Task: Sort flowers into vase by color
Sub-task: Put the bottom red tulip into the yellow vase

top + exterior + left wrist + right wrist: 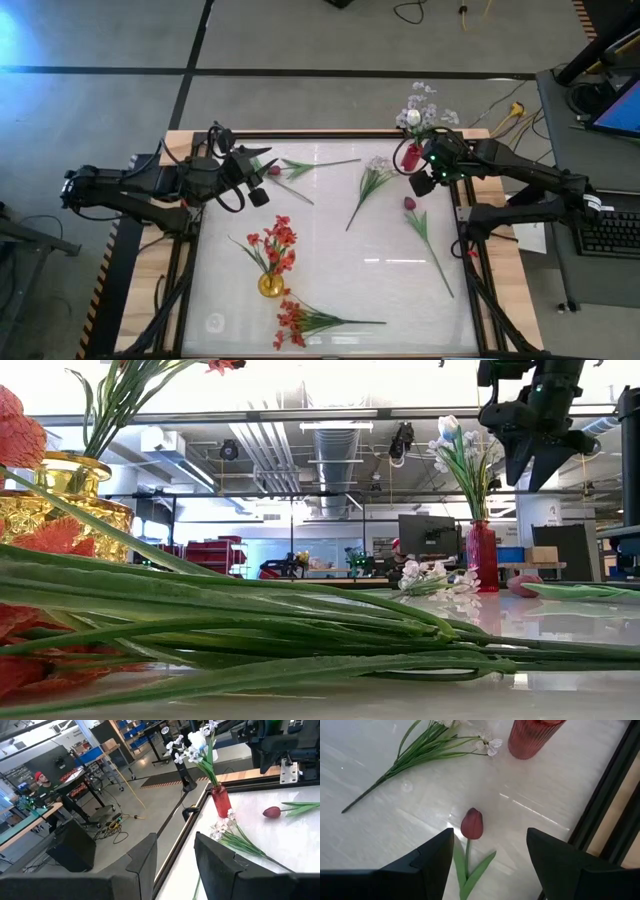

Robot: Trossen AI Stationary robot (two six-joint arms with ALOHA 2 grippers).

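A red vase [411,157] at the table's far right holds white blossoms and a white bud. A yellow vase [270,285] holds red-orange sprays. On the table lie a white spray [372,180], a maroon tulip [472,824] with its long stem, a second tulip [275,171] and a red-orange spray [295,322]. My right gripper [490,832] hangs open above the first tulip's bud, pointing steeply down, clear of it. My left gripper [175,837] is open and nearly level at the far left, with nothing between its fingers.
A green stem [320,163] lies close to my left gripper [262,190]. The black table frame [600,815] runs just beside the red vase [532,737] and my right gripper [422,180]. Bare tabletop [340,250] lies mid-table between the vases.
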